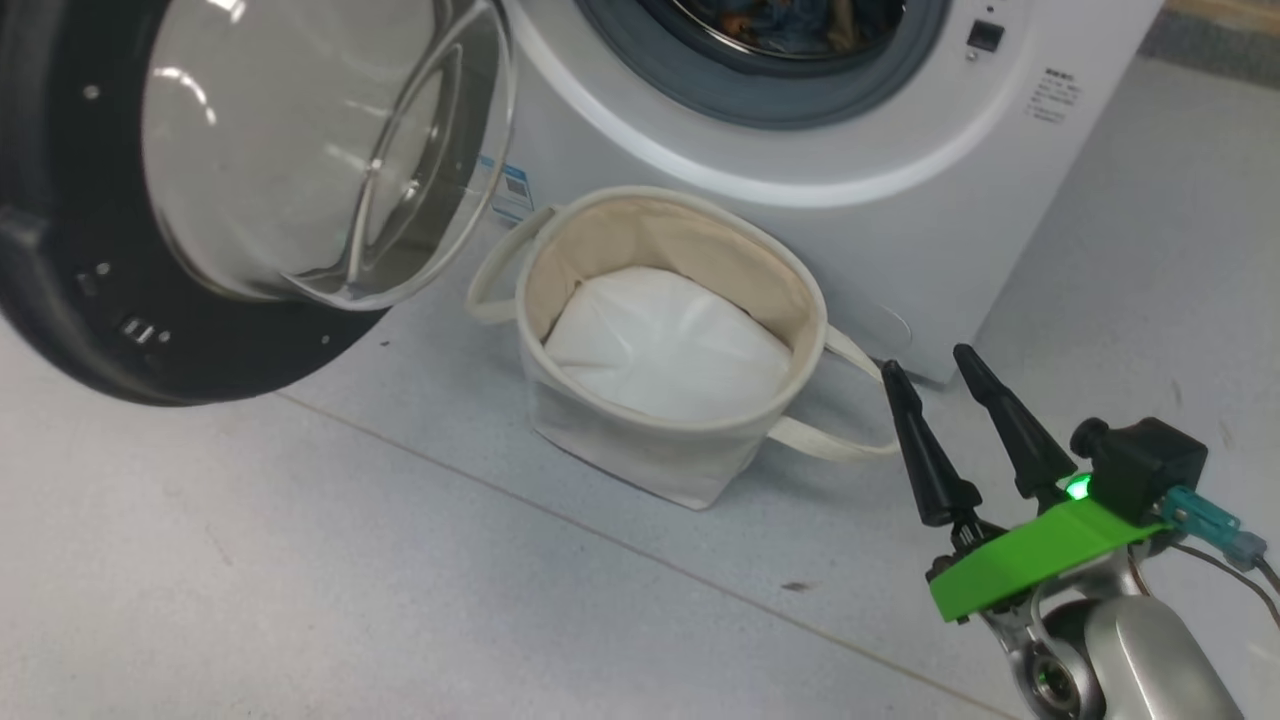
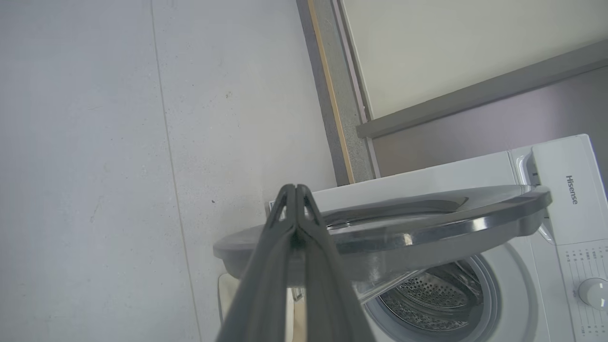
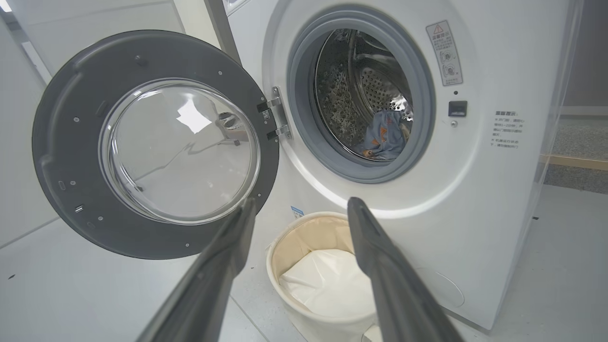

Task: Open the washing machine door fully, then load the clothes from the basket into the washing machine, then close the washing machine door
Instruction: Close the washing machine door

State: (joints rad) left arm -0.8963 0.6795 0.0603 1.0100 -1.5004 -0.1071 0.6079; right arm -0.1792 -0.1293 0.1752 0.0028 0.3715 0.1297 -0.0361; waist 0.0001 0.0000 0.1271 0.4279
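Left of the basket (image 1: 650,235) hangs the open washing machine door (image 1: 60,260); right jaws gape empty, left jaws closed.

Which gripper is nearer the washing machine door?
Left. The left gripper, shut, is near the rim of the washing machine door; the right gripper, open, hangs low beside the basket.
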